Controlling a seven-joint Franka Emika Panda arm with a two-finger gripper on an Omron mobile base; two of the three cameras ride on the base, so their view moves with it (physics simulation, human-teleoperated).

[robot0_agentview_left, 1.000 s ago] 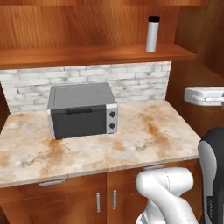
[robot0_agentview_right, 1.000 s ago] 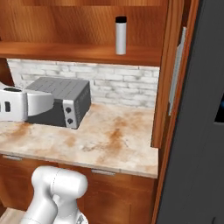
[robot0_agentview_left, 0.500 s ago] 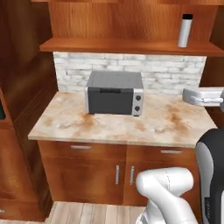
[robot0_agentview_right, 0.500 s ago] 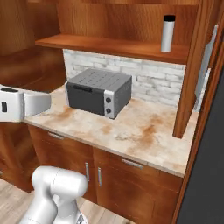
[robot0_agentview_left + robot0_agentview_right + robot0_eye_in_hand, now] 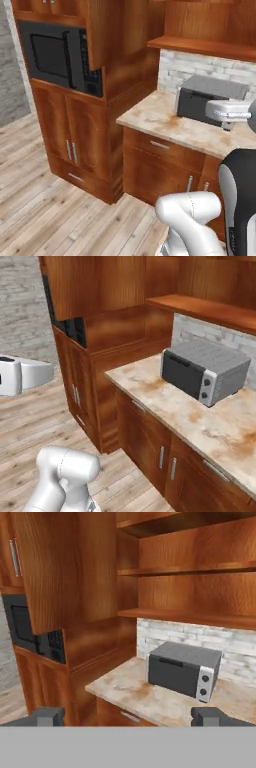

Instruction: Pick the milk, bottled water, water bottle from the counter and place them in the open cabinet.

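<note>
Toaster oven [image 5: 205, 371] on stone counter [image 5: 200, 421], under shelf [image 5: 205, 308]; built-in microwave [image 5: 60, 57] left.

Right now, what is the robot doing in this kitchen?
The robot is not carrying anything. Its pincer is open and empty, pointing toward a grey toaster oven that sits on a stone counter in front of white brick. A black microwave is built into the tall wooden cupboards beside it. The wooden shelf above the counter looks bare from here.

Even, bright rendered light; faint soft shadows under shelves; no glare; slightly soft, low-resolution textures
</note>
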